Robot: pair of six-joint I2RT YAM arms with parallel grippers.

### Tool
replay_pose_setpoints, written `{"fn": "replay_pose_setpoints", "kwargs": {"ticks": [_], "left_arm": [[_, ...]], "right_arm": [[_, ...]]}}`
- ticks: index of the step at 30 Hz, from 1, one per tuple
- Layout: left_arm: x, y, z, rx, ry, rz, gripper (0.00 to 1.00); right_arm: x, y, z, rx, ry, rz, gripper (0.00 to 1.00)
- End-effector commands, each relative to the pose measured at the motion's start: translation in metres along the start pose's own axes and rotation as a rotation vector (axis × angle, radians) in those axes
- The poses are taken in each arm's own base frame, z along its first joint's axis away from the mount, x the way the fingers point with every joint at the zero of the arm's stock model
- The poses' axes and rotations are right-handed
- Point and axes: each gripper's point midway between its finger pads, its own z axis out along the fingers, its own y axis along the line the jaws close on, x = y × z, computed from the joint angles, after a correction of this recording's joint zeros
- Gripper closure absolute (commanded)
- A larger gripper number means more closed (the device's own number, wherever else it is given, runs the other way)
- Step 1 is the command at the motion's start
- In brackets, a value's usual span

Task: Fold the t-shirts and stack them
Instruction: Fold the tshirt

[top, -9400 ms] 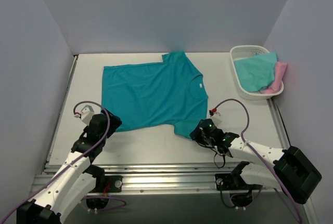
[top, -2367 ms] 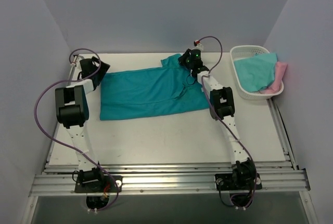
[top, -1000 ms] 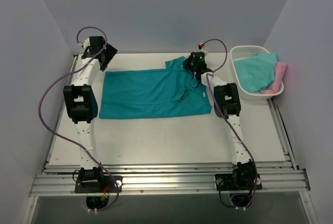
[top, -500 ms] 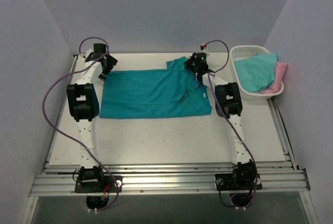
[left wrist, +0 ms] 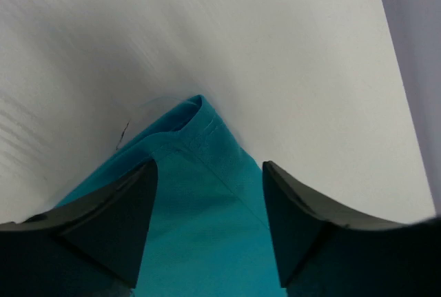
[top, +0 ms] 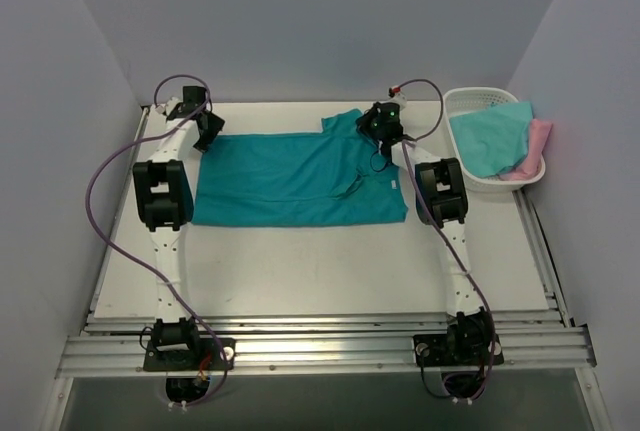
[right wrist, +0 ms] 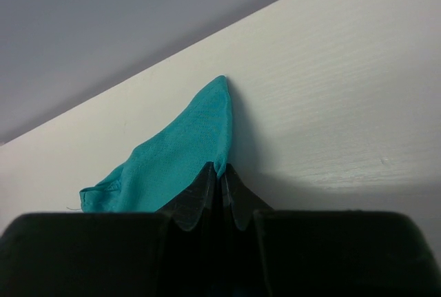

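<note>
The teal t-shirt [top: 300, 176] lies flat, one point of it pinched in the closed right gripper [right wrist: 222, 171] and its corner between the fingers of the open left gripper [left wrist: 208, 173], so I would press lower and close squarely on that corner.

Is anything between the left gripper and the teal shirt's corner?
Nothing visible. The teal shirt has its corner lying right between the open fingers of the left gripper, with only bare table around it.

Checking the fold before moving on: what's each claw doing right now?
Left claw: open, at the teal tee's corner.
Right claw: closed on the tee.
</note>
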Motion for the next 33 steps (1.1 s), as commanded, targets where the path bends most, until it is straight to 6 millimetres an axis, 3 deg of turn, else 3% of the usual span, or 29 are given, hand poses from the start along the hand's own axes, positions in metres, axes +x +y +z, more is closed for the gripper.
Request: {"fn": "replay_pose_setpoints", "kwargs": {"ticks": [1, 4, 7, 13, 15, 17, 18, 21, 23, 24, 26, 28, 33], "left_arm": [[0.010, 0.012, 0.015, -0.040, 0.035, -0.023, 0.33], [0.019, 0.016, 0.022, -0.051, 0.064, -0.032, 0.68], [0.023, 0.017, 0.027, -0.055, 0.078, -0.034, 0.78], [0.029, 0.019, 0.032, -0.056, 0.097, -0.036, 0.86], [0.031, 0.018, 0.032, -0.050, 0.104, -0.036, 0.97], [0.027, 0.012, 0.031, -0.036, 0.096, -0.030, 0.97], [0.023, 0.010, 0.028, -0.031, 0.086, -0.019, 0.86], [0.005, 0.002, 0.015, -0.028, 0.037, -0.019, 0.27], [0.006, 0.001, 0.011, -0.035, 0.052, -0.016, 0.07], [-0.005, -0.014, 0.002, -0.003, 0.038, -0.023, 0.03], [0.003, 0.002, 0.011, -0.055, 0.094, -0.023, 0.04], [0.000, 0.005, 0.018, -0.062, 0.116, -0.044, 0.06], [0.037, 0.051, 0.036, -0.200, 0.247, -0.063, 0.00]], "right_arm": [[-0.033, 0.015, -0.012, -0.021, -0.044, 0.006, 1.00], [-0.034, 0.013, -0.014, -0.023, -0.047, 0.013, 1.00], [-0.038, 0.010, -0.018, -0.023, -0.054, 0.021, 1.00], [-0.045, 0.012, -0.026, -0.035, -0.065, 0.035, 1.00], [-0.049, 0.016, -0.030, -0.044, -0.076, 0.037, 1.00], [-0.047, 0.015, -0.032, -0.046, -0.072, 0.040, 1.00], [-0.047, 0.016, -0.033, -0.047, -0.074, 0.041, 1.00], [-0.043, 0.013, -0.033, -0.047, -0.067, 0.045, 1.00], [-0.040, 0.010, -0.032, -0.043, -0.061, 0.047, 1.00], [-0.039, 0.010, -0.032, -0.044, -0.058, 0.047, 1.00], [-0.038, 0.009, -0.033, -0.046, -0.058, 0.052, 1.00], [-0.037, 0.007, -0.034, -0.053, -0.058, 0.066, 1.00], [-0.040, -0.005, -0.044, -0.059, -0.058, 0.119, 1.00]]}}
